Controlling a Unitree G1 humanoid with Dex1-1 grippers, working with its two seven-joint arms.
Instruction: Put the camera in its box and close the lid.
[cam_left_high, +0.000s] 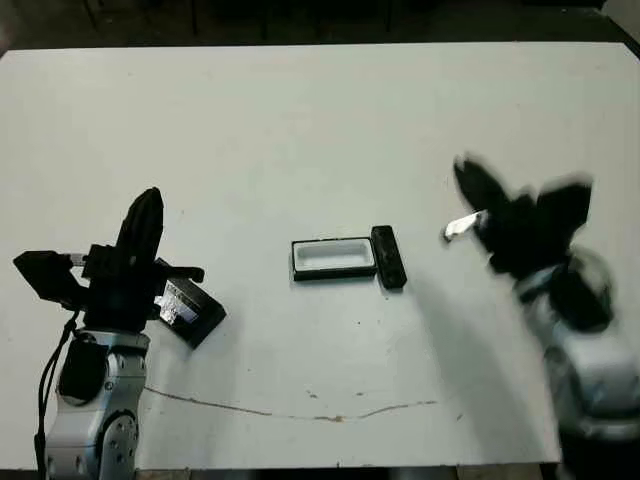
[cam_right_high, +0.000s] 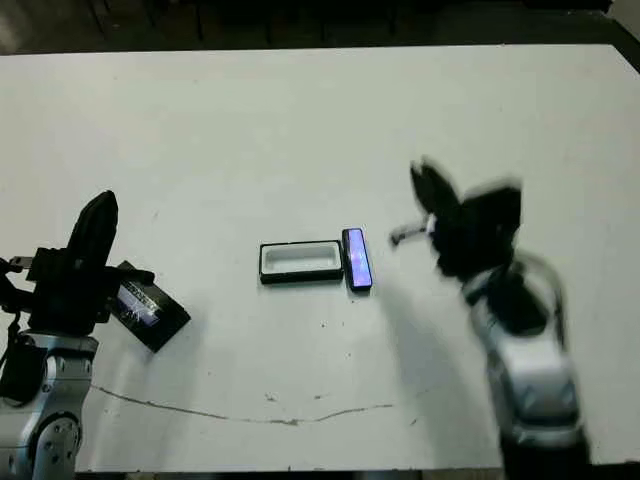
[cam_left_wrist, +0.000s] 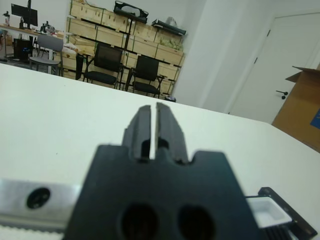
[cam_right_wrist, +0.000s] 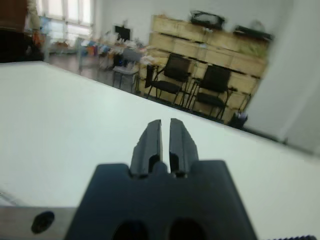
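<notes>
Still at first step — camera (cam_right_high: 356, 259) lies on table, touching box (cam_right_high: 300, 261) on its right end; lid (cam_right_high: 150, 309) by left gripper (cam_left_high: 143, 232). Both grippers pinched closed, empty — your right gripper (cam_right_high: 430, 196) must open, then descend on camera.

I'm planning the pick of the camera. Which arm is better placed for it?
Probably the right. The camera lies against the box's right end, on the right gripper's side with bare table between. The left gripper hangs near the lid.
</notes>
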